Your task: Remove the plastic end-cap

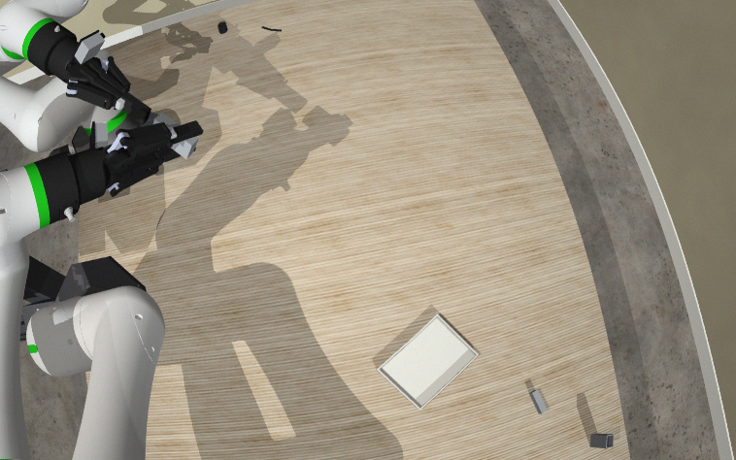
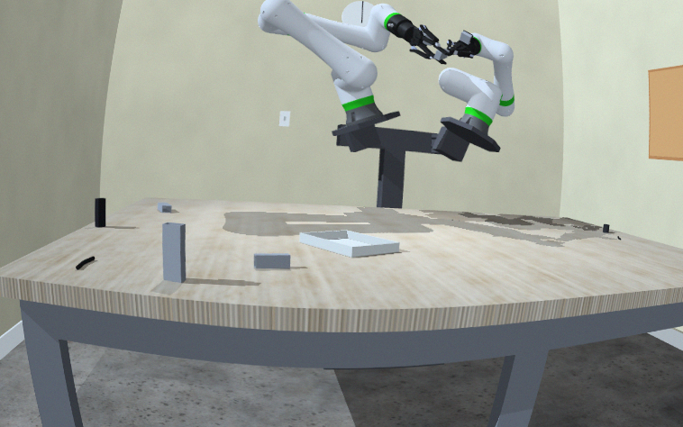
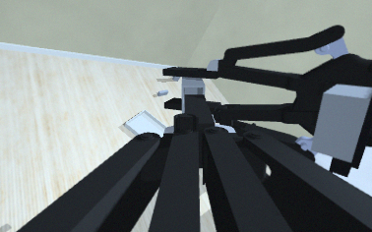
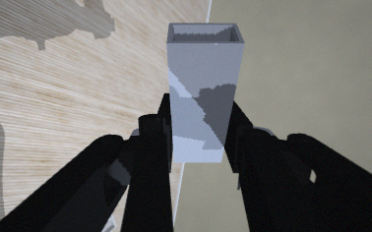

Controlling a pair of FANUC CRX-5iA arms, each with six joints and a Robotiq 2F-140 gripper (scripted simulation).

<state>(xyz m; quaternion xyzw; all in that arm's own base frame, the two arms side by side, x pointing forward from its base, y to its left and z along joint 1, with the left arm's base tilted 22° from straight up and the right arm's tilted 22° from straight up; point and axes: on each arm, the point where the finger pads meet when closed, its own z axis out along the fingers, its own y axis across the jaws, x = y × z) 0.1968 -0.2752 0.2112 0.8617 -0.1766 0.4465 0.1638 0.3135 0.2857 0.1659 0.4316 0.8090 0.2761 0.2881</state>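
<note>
Far left: black upright cylinder (image 2: 100, 212). Nearer, a tall pale-grey rectangular tube (image 2: 174, 252) (image 1: 598, 441) standing on end; right of it, a grey rectangular block (image 2: 271, 260) (image 1: 538, 401) lying flat.

Middle: shallow white rectangular parts tray (image 2: 376, 248) (image 1: 399, 388) (image 3: 145, 124), nothing in it. I take the next job to be the carry there.

Above the far side: my right claw (image 2: 442, 56) (image 1: 186, 137) (image 3: 168, 87) (image 4: 196, 110), fingers partly open, clamped on the grey, hollow, rectangular plastic end-cap (image 2: 439, 55) (image 1: 186, 147) (image 3: 193, 85) (image 4: 199, 64). Cap off the other fingers, mouth open. Its long axis runs crosswise to my gripping fingers, mouth end toward my other claw.

Just right: my left claw (image 2: 450, 49) (image 1: 142, 110) (image 3: 194, 110), fully shut on nothing, tips close by the mouth.

Right arm is the nearer to the tray. Judgement: back the two claws apart along the cap's axis before swinging, else the tips may catch its rim.
</note>
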